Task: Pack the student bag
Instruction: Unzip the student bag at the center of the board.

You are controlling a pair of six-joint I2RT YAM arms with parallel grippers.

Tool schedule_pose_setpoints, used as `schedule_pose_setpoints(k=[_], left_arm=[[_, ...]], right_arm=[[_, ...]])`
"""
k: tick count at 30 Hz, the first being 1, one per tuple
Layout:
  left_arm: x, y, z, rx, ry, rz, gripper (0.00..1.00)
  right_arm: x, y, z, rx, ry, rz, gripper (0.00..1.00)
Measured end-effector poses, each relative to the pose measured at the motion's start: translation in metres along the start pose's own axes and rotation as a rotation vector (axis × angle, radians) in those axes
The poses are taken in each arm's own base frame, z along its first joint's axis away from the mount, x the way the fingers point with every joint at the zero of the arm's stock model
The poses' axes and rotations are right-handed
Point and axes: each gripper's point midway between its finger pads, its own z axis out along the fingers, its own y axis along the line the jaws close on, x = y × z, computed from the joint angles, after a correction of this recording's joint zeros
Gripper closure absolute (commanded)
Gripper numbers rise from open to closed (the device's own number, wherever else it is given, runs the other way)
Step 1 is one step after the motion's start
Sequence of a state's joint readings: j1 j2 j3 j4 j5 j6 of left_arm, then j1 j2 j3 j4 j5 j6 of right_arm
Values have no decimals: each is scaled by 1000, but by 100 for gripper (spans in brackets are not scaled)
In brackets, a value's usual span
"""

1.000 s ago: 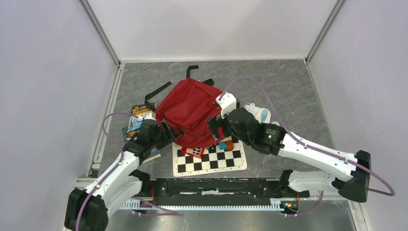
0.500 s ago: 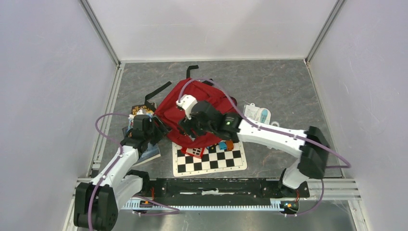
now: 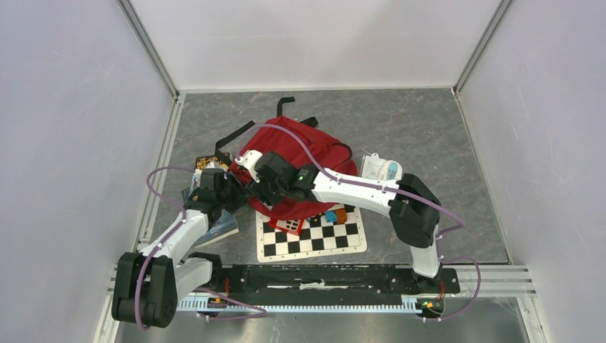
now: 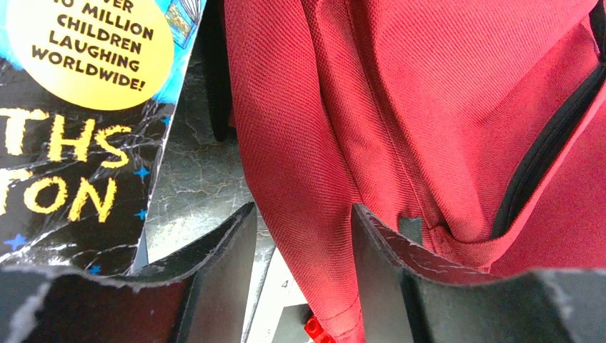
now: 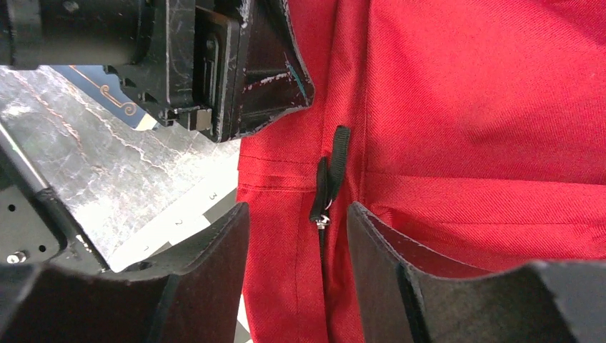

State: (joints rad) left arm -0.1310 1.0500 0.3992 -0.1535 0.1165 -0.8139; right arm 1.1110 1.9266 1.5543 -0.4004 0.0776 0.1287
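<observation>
The red student bag lies in the middle of the table, partly over a checkerboard. My left gripper is open at the bag's near-left edge. In the left wrist view its jaws stand either side of a fold of the bag's red fabric. My right gripper is open just to the right of the left one, over the same edge. In the right wrist view its jaws straddle the bag's black zipper pull. The left gripper's body shows at the top left of that view.
A dark book lies left of the bag, partly under my left arm, and shows in the left wrist view. The checkerboard carries a red brick piece and blue and orange blocks. A white packet lies right of the bag. Black straps trail at the back left.
My right arm has swung left across the bag, from its right side to its near-left edge beside the left gripper. The left gripper has shifted only slightly.
</observation>
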Motion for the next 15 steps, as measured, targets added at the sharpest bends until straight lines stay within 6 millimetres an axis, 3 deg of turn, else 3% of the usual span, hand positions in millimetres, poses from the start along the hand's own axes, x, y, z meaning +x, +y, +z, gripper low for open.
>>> schedule_pose_setpoints(k=[6, 15], left_arm=[[2, 0, 5, 5, 16, -1, 48], [2, -2, 6, 12, 13, 0, 63]], right_arm=[[13, -2, 15, 13, 46, -18, 49], [25, -11, 33, 58, 95, -68, 56]])
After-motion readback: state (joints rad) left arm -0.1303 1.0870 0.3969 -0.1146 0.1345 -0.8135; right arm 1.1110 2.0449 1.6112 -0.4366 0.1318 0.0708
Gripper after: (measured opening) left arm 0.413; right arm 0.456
